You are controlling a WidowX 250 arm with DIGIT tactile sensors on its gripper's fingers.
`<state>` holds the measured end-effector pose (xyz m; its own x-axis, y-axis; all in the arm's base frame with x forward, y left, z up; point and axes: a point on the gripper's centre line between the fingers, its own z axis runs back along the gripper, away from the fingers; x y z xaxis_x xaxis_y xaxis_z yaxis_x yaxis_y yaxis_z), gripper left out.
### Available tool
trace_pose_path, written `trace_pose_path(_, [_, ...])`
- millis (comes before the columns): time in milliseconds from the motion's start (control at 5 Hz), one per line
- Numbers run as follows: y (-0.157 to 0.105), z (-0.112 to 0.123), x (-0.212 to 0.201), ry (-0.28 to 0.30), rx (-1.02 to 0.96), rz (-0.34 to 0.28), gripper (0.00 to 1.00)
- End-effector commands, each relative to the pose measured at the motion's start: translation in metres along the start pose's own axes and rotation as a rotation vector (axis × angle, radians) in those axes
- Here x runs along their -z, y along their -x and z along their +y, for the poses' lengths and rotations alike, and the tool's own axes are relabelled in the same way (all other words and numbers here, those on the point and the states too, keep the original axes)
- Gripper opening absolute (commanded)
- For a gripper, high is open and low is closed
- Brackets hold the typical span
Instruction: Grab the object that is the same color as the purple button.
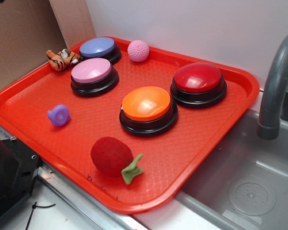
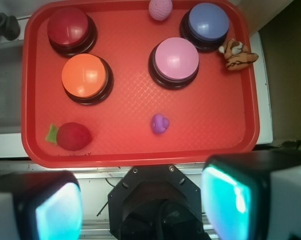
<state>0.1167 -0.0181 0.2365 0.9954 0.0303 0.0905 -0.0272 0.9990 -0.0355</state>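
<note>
A red plastic tray (image 1: 34,98) is sitting on a counter beside a grey sink (image 1: 249,187), and two views are showing it: one from the side and one from a camera on the robot's wrist, looking straight down. Four large dome buttons on black bases are resting on the tray: the purple button (image 2: 208,22), bluish in tone, at a far corner; a pink-lilac button (image 2: 176,59) just in front of it; an orange button (image 2: 84,75); and a red button (image 2: 68,27). A pink knitted ball (image 2: 160,9) is lying near the purple button, a small toy tiger (image 2: 237,55) is perching at the tray's edge, and a red felt strawberry (image 2: 73,136) is lying near the front rim. The object (image 2: 160,123), a small lavender rounded toy with little nubs, is sitting alone on bare tray, in front of the pink-lilac button and well apart from everything else. The gripper (image 2: 140,200) is hanging high above the front of the tray, its two fingers (image 2: 55,207) standing wide apart and holding nothing. To do this step well, the gripper is likely needing to travel forward until it is centring over the object, then descend with the fingers straddling its narrower width, closing gently since the rounded toy could slip or roll.
</note>
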Motion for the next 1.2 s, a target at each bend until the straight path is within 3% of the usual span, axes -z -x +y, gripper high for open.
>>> trace_pose_path(0, [0.0,0.0,0.0,0.0,0.0,0.0,1.0])
trace_pose_path(800, [-0.006,0.035,0.101,-0.04,-0.151,-0.061,1.0])
trace_pose_path(1000, [-0.008,0.046,0.139,-0.04,-0.204,-0.022,1.0])
